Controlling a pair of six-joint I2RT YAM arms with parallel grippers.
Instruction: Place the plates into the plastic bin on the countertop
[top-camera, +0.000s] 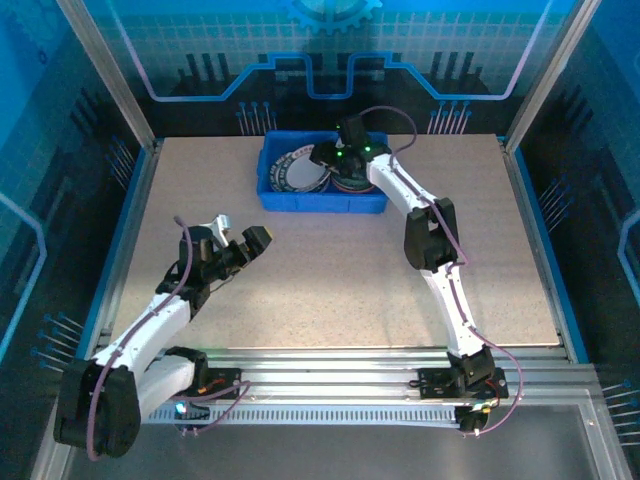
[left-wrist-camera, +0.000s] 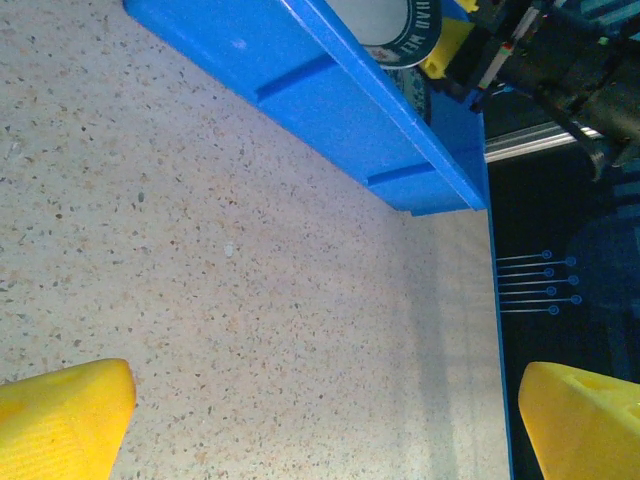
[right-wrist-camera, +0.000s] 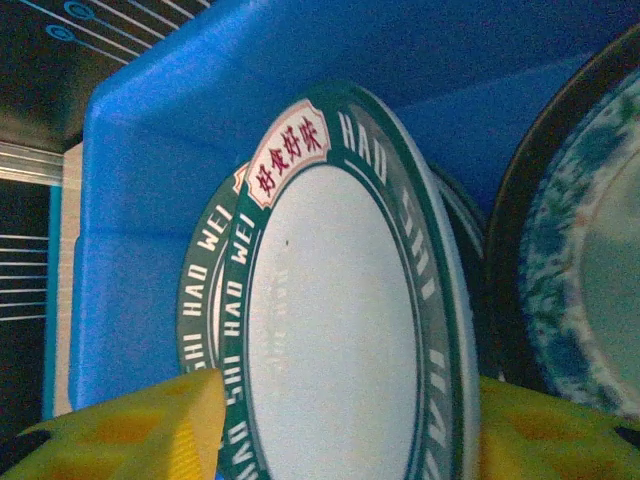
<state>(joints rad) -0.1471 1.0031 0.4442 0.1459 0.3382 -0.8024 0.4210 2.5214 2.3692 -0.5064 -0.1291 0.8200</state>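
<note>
Though white-centred, the plates (right-wrist-camera: 330, 330) wear green lettered rims.

The top external camera sits high above and behind the arm bases at the near edge of the countertop (top-camera: 330, 280), tilted down toward the far edge and taking in the whole counter. The left wrist camera rides low over the counter's left half, looking past the left fingers (left-wrist-camera: 60, 420) across bare surface at the outer wall of the plastic bin (left-wrist-camera: 330, 100), with a counter edge beyond. The right wrist camera looks into that bin from very close, the plates (right-wrist-camera: 340, 330) just beyond the right fingers (right-wrist-camera: 130, 430). All three views share the bin at the far edge
</note>
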